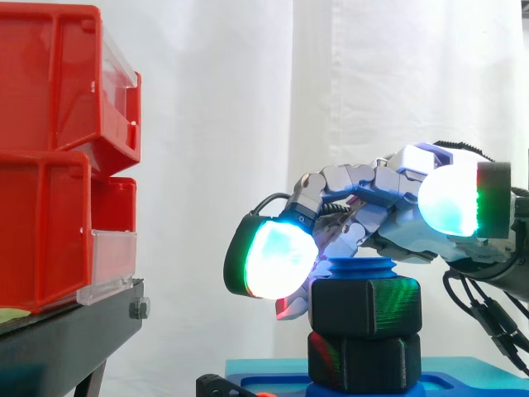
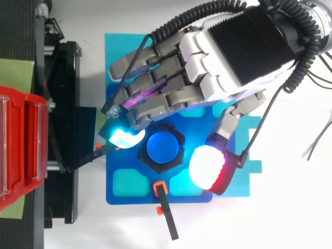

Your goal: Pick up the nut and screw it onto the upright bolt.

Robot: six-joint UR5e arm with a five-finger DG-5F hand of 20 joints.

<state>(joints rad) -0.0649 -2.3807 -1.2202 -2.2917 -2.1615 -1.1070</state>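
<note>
Nut (image 1: pixel 366 308) sat on the upright blue bolt (image 1: pixel 361 269) in the side view. It was black and hexagonal, with the bolt's top poking out above it. A second black hex block (image 1: pixel 364 361) was right underneath, touching it, all on a blue base (image 1: pixel 479 372). The hand (image 1: pixel 388 186) reached in from the right and arched over the bolt, coming down past the nut's left side. Honestly couldn't tell if it had a real grip on the nut or was just bracketing it. Red bins (image 1: pixel 50 165) were stacked on a black stand (image 1: pixel 66 339) off to the left, well apart, with a white curtain (image 1: pixel 248 124) behind. In the top view the hand came in from the upper right corner and hung over the base. The nut, with the blue bolt end in its middle, peeked out just below it. An orange-tipped black clamp (image 2: pixel 167 218) lay across the base's lower edge, near the nut.
</note>
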